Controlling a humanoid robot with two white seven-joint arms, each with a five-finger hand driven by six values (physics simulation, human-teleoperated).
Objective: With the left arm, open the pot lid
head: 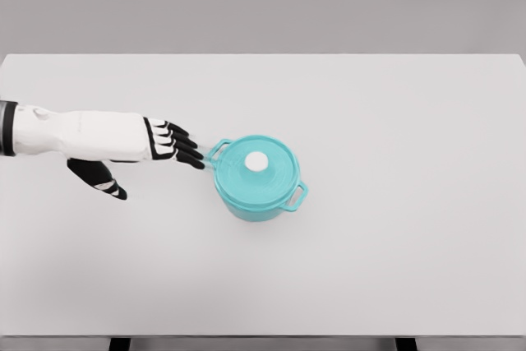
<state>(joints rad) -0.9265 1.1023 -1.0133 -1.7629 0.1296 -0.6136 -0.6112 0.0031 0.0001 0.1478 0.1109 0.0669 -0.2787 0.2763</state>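
Hand: left hand lies flat and stretched out, palm down, at the end of a white forearm that comes in level from the left edge of the table.
Fingers: the black-and-white fingers are straight and slightly fanned, holding nothing; their tips reach the near handle of the pot, and whether they touch it cannot be told.
Thumb: it hangs down and away from the palm, pointing toward the lower right, well apart from the fingers.
Pot: the teal pot stands upright on the table, a little left of centre and just right of the fingertips.
Lid: the lid of the same teal sits closed on the pot, with a round white knob in its middle.
Handles: two loop handles stick out on opposite sides, one at the upper left toward the hand, one at the lower right.
Axis: the line through both handles runs diagonally from upper left to lower right.
Table: the white table fills most of the view.
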